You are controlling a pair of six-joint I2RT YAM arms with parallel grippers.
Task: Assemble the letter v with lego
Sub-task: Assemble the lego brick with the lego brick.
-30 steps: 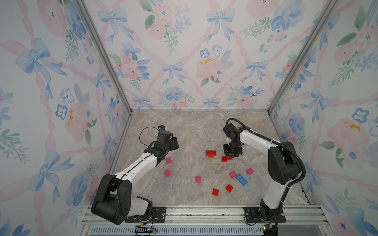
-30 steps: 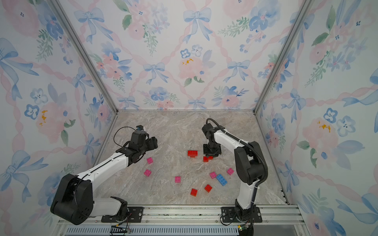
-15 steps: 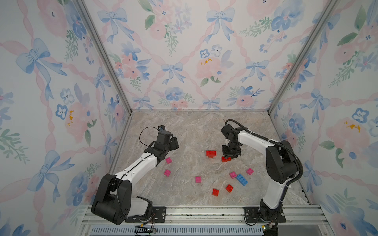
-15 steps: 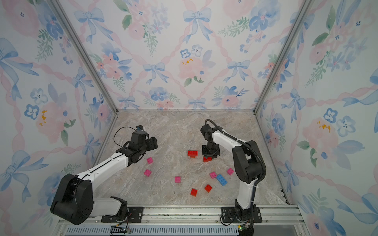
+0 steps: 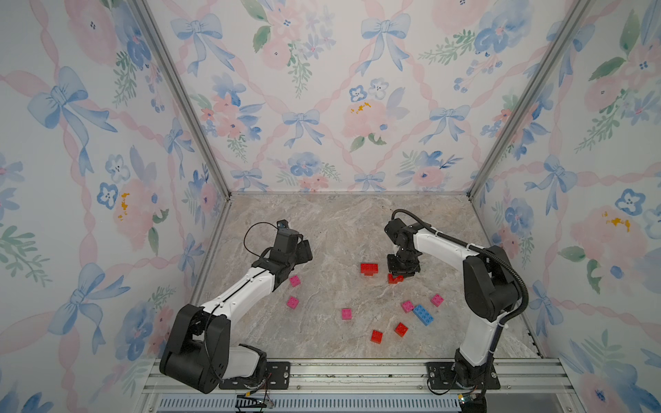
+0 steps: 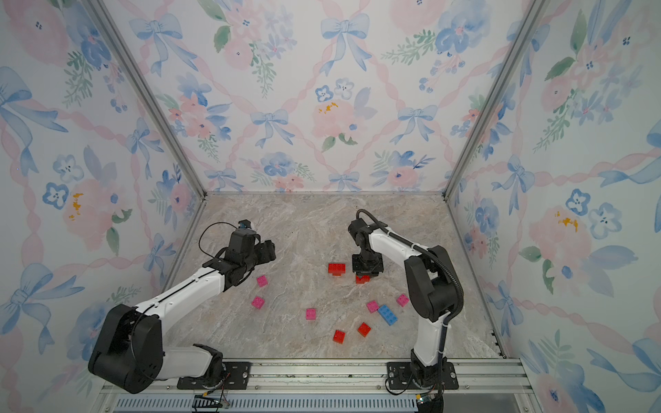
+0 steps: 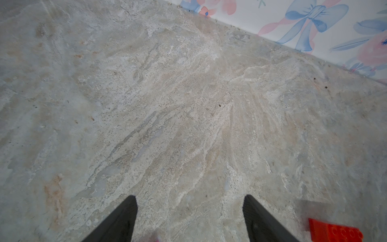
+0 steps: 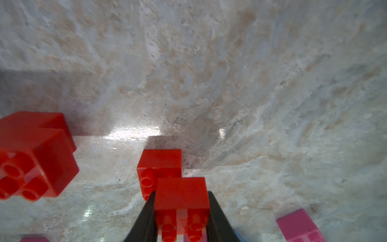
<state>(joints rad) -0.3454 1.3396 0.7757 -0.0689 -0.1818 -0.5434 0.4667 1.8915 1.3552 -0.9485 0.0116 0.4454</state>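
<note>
right pincer (image 5: 402,267): clamped on a small red brick (image 8: 181,196), pointing straight down | target: second red brick (image 8: 159,167) on the surface (image 5: 322,232), directly beneath, half covered in a stair-step offset, seating unclear | red stack (image 5: 369,269): just to its left | left pincer (image 7: 189,201): apart, empty, farther off, hovering over bare surface

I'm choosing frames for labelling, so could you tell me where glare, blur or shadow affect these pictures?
Right wrist view: glare patches on the marble table, the red stack at the frame edge blurred, the red brick in the right gripper reasonably sharp. Left wrist view: evenly lit, slightly soft. Both top views: even light, faint shadows, no glare.
</note>
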